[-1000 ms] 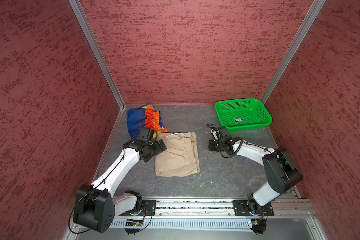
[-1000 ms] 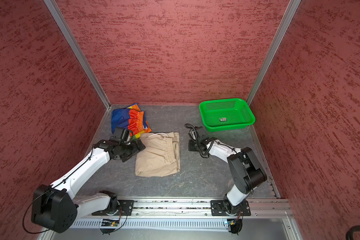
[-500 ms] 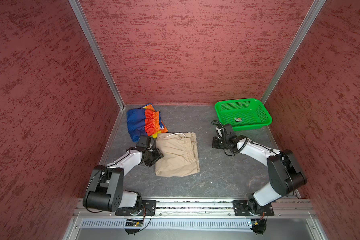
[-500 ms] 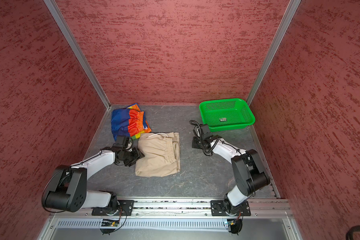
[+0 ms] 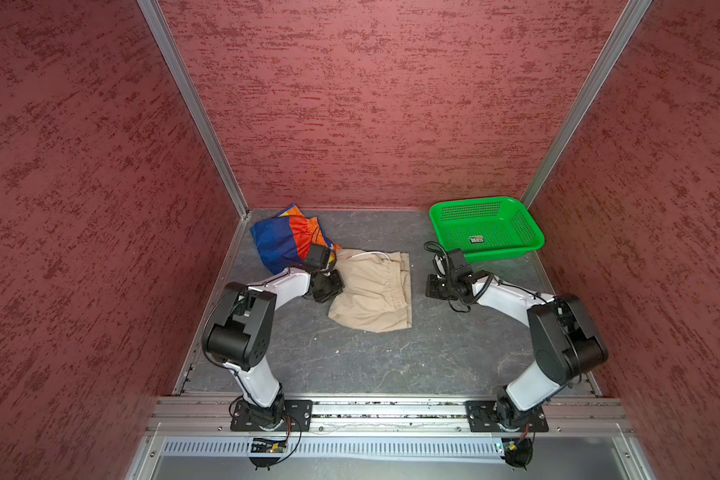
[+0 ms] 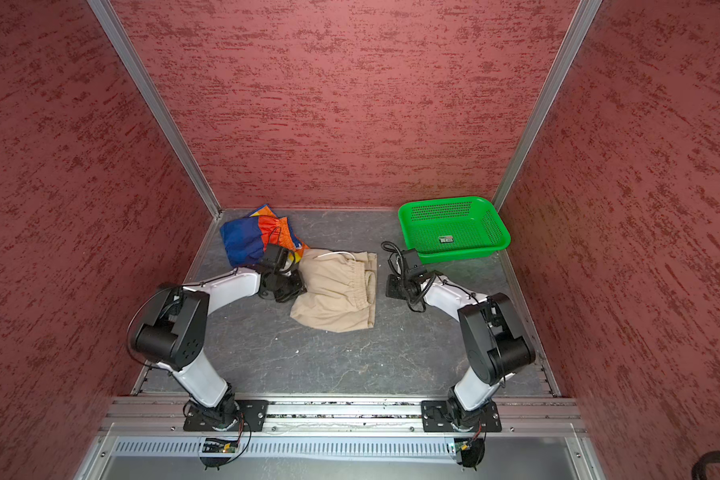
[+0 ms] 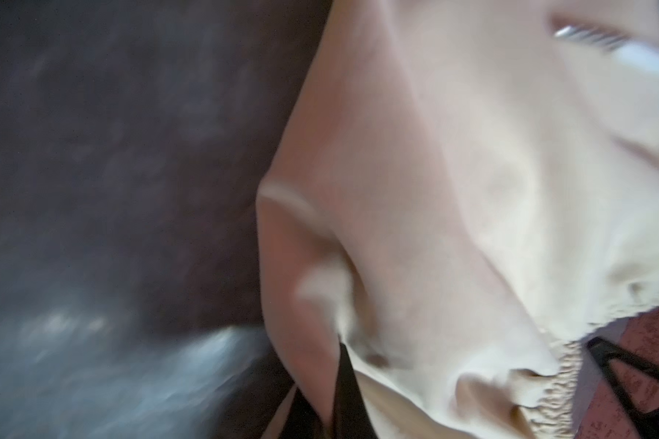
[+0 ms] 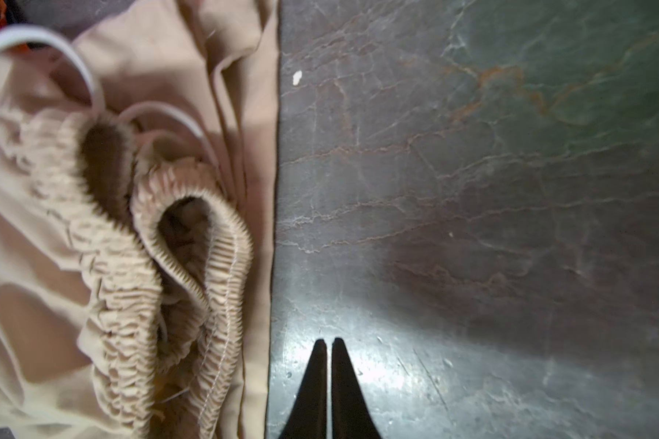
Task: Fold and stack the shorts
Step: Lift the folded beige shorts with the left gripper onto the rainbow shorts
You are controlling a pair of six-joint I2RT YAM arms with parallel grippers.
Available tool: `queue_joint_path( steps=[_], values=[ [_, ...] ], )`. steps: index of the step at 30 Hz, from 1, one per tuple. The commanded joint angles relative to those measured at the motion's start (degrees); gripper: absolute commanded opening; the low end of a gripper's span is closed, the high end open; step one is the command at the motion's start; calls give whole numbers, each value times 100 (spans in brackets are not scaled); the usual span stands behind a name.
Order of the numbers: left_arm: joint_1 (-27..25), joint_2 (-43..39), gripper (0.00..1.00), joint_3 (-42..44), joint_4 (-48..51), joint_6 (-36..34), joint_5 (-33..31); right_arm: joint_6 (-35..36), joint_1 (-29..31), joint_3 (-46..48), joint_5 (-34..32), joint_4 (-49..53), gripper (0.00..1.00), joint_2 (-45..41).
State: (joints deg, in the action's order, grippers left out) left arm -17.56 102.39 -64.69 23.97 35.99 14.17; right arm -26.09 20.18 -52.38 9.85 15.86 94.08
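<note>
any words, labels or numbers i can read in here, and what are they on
Small sticker lying inside the green basket: it carries print, but it is too small to read in both top views.
Beige shorts: no text visible.
Striped shorts: no text visible.
Nothing in these pictures can be quoted.

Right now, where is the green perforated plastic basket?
In both top views the green perforated plastic basket sits far right on the grey table, opposite the rainbow-striped shorts at far left.
</note>
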Motion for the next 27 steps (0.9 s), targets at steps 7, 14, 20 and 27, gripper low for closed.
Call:
queue_joint_path(
  steps=[7, 14, 20, 27],
  values=[
    [-30, 1431, 3, -3034, 1210, -587, -650, -46, -251, 348, 191, -472, 7, 234],
    [438, 1981, 2, -4343, 1614, -734, -562, -19, -349, 281, 433, -590, 5, 586],
    [993, 1758, 2, -4876, 1789, -778, -371, -78, -372, 264, 593, -722, 4, 786],
    [1403, 1367, 2, -5187, 2209, -1053, -363, -125, -375, 230, 712, -760, 3, 884]
  ],
)
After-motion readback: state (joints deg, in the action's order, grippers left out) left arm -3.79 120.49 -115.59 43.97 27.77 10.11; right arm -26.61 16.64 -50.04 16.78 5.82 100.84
